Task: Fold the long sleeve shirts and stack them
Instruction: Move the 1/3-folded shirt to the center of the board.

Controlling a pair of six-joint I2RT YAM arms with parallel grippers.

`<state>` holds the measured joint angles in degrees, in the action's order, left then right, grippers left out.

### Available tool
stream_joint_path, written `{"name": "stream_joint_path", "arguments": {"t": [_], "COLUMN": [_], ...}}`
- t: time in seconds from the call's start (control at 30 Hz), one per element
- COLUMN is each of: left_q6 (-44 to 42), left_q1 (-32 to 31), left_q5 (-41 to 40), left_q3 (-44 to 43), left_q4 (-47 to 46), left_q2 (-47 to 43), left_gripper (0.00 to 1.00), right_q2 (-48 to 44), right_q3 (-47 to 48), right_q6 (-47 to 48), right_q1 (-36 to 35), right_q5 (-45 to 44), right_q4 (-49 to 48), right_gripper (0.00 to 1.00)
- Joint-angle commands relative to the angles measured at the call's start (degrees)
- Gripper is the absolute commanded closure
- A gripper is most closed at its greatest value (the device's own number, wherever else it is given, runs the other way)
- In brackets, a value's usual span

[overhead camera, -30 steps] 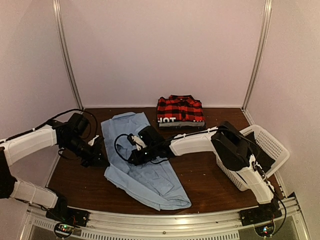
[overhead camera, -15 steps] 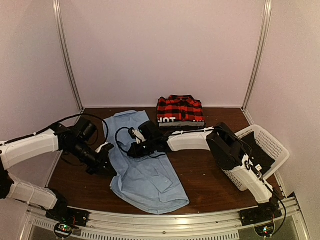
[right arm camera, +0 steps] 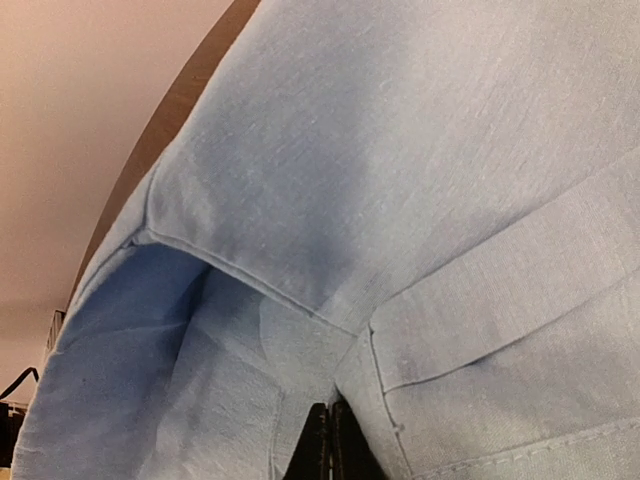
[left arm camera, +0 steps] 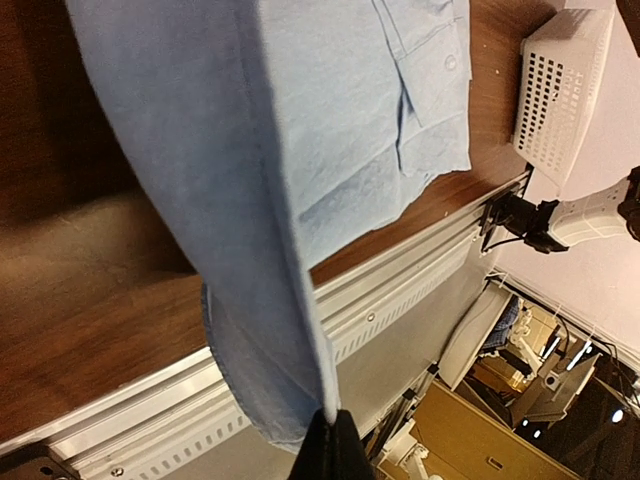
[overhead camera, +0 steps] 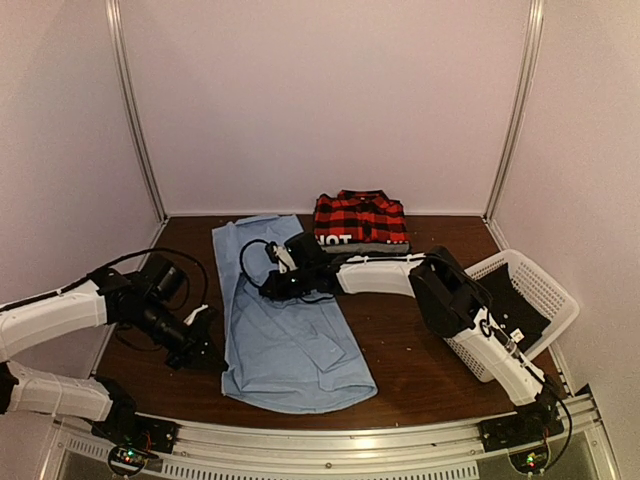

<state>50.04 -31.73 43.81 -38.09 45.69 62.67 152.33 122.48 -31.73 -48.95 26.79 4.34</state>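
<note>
Light-blue soft cloth shirt (overhead camera: 295, 345) is pinched tight by left gripper (overhead camera: 212, 332) and right gripper (overhead camera: 272, 287) — tugging apart could pull it loose from between them.

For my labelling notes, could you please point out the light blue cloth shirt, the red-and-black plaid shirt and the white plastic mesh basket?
light blue cloth shirt (overhead camera: 290, 345), top view, its middle.
red-and-black plaid shirt (overhead camera: 360, 215), top view, top face.
white plastic mesh basket (overhead camera: 545, 283), top view, mesh wall.
</note>
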Motion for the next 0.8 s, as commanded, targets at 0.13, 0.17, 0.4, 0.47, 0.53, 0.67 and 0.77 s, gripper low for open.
{"name": "stream_joint_path", "arguments": {"t": [0.13,0.17,0.4,0.47,0.53,0.67,0.77], "left_q6": [9.60,10.13,10.01,9.47,9.17,9.59,11.64], "left_q1": [-4.92,-4.92,-4.93,-4.93,-4.92,-4.84,-4.79], "left_q5": [0.58,0.42,-2.63,-3.32,-5.42,-12.21,-13.33], "left_q3": [1.55,0.83,-1.81,-0.50,0.95,3.36,5.54], "left_q4": [-10.01,-10.98,-10.40,-7.97,-3.74,5.73,4.68], "left_q2": [-1.39,-1.15,0.95,-0.51,-3.57,-10.35,-13.80], "left_gripper": [1.00,1.00,1.00,1.00,1.00,0.99,0.98], "right_q2": [1.52,1.03,-3.14,-5.77,-7.81,-10.97,-13.78], "right_q3": [1.40,1.44,0.43,-1.53,-2.89,-4.08,-4.96], "right_q6": [-0.50,-0.33,0.90,1.41,2.06,3.49,4.46], "right_q1": [1.78,1.90,2.02,1.93,1.83,1.63,1.41], "right_q5": [-0.74,-0.57,0.48,0.42,0.48,0.94,1.06], "right_q4": [0.57,0.50,1.73,1.40,1.49,2.32,2.58], "right_gripper": [1.00,1.00,1.00,1.00,1.00,1.00,1.00]}}
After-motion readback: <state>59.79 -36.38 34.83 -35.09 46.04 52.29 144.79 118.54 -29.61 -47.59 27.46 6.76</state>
